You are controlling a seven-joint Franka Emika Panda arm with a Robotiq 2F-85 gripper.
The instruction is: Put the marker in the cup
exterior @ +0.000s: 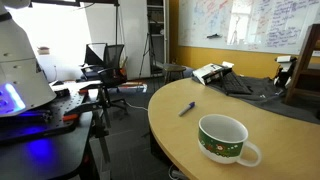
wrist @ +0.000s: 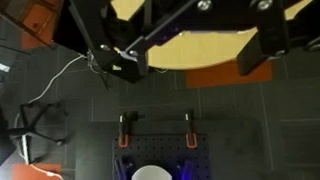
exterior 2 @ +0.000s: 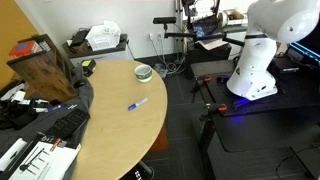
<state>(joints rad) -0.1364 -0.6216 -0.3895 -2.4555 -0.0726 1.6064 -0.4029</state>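
Slim dark-blue marker lies flat on the light wooden tabletop in both exterior views. It sits near the tabletop's long curved edge, the one facing the white robot arm. Long axis runs roughly crosswise to that edge: one end points at the curved edge, the other inward toward the middle of the tabletop. Which end carries the cap: cannot tell, too small.

Wide green patterned cup, white inside with a white handle, stands upright, mouth up. It is also close to the curved edge, further along it from the marker. Marker and cup are apart, not touching; marker outside the cup, nothing seen inside the cup.

Dark Robotiq gripper shows in the wrist view, coming in from the top. Its fingers are spread wide with nothing between them. It is off the tabletop, over dark floor, with the tabletop's curved edge behind.

Inner side of the tabletop holds a black keyboard and a brown wooden box. Whiteboard with writing on the back wall, black office chair on the floor beyond the table
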